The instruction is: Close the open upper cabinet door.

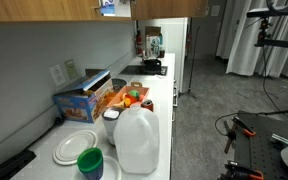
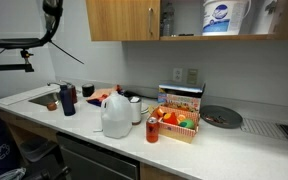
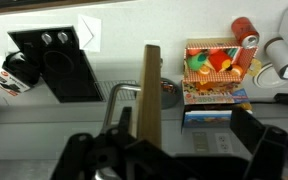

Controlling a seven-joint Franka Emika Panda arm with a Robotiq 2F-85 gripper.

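The upper cabinet door (image 3: 152, 95) is a light-brown wooden panel. In the wrist view I see it edge-on, as a narrow upright strip from above. My gripper (image 3: 184, 125) is open, and its dark fingers stand wide apart on either side of the door's edge without touching it. The door sits nearer one finger. In both exterior views the door (image 2: 287, 18) (image 1: 129, 8) stands swung out from the cabinet row. Beside it, a white tub with a blue label (image 2: 224, 15) shows inside the open cabinet. The gripper does not show clearly in the exterior views.
On the counter below are a colourful open box (image 3: 214, 65) (image 2: 179, 115), a white jug (image 2: 116, 110) (image 1: 136, 140), a red soda can (image 3: 244, 30), a dark cooktop (image 3: 54, 60) and a faucet (image 3: 119, 95). The neighbouring cabinet door (image 2: 124, 20) is shut. Plates (image 1: 76, 145) lie near the jug.
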